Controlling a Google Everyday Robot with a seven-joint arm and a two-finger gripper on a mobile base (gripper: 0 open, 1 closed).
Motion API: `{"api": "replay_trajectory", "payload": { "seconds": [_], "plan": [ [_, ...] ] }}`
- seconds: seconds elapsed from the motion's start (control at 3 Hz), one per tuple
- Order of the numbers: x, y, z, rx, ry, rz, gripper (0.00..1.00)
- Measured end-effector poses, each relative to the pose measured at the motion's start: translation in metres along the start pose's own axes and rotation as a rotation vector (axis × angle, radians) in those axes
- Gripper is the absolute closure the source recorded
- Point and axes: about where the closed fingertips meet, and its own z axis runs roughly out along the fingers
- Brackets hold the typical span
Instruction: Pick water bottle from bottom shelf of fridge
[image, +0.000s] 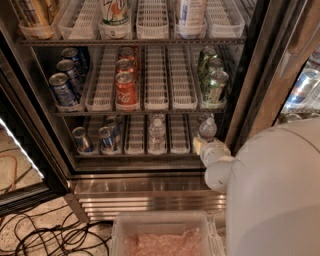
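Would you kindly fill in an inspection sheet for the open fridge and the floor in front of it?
Surface: bottom shelf, a dark wire rack with white lane trays; several lanes hold nothing.
Job's things: middle water bottle and right water bottle, both upright and capped on that shelf.
Clutter: soda cans at the shelf's left; upper cans on the rack above.
Grippers: hand at the shelf's front right, just below the right water bottle; contact cannot be told.
Cables: black cables loose on the floor, lower left.
Surroundings: fridge door open; clear bin before its steel base.
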Motion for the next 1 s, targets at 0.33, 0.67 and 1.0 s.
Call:
{"api": "replay_trajectory", "payload": {
  "seconds": [0.33,0.67,1.0],
  "plan": [
    [-0.0016,0.0025,0.0039,-0.001,-0.016,0.007,0.28],
    [-0.0025,0.0045,0.0057,0.0,-0.024,0.009,0.27],
    [-0.0042,0.0057,0.0097,0.001,-0.036,0.009,0.29]
  ]
}}
